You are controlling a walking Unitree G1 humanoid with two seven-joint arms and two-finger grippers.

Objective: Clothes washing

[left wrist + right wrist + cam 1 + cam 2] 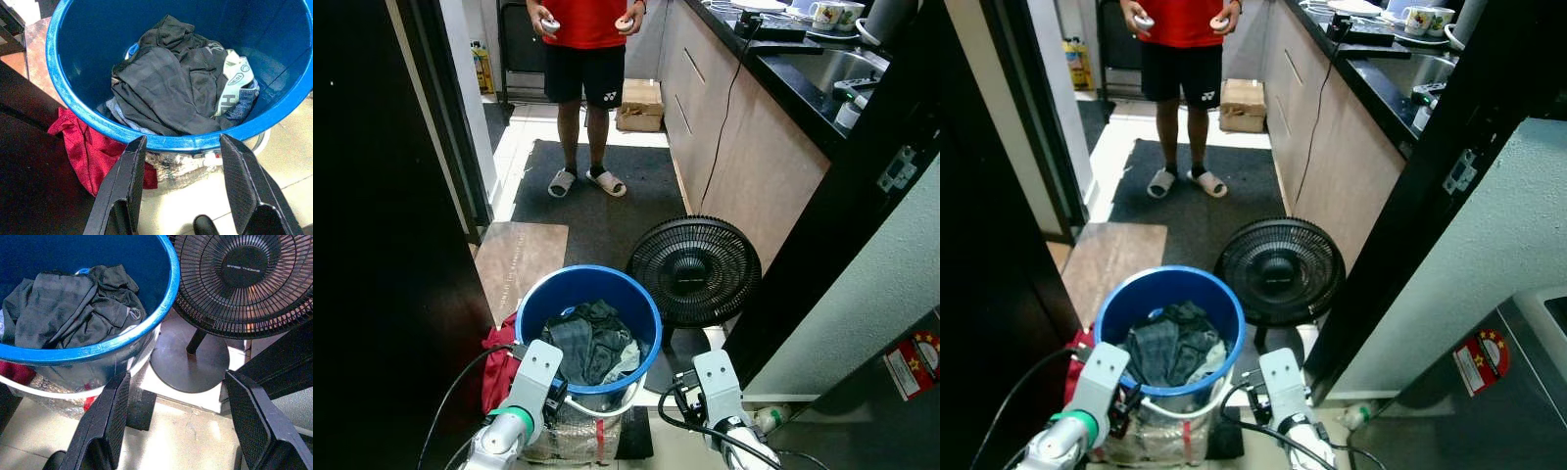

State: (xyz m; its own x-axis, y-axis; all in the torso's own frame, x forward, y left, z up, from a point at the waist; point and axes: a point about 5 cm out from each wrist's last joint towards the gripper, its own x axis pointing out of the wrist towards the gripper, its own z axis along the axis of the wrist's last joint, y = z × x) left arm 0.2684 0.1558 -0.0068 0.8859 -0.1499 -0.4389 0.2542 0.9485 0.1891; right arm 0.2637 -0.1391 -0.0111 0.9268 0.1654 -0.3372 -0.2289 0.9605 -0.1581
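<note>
A blue bucket (641,311) stands on a plastic-wrapped package just ahead of me, holding a heap of dark clothes (592,338) with a white-banded piece (238,78) among them. A red garment (497,364) lies on the floor against the bucket's left side. My left gripper (182,147) hovers open at the bucket's near rim, nothing between its fingers. My right gripper (176,399) is open too, low between the bucket and the fan's base. Both wrists show at the bottom of the head views, the left (533,377) by the bucket and the right (715,382) beside it.
A black floor fan (695,269) stands right of the bucket, its round base (188,360) close to my right gripper. A person (587,59) in red top and black shorts stands ahead on a dark mat. Kitchen counter (773,78) on the right, dark door (372,196) on the left.
</note>
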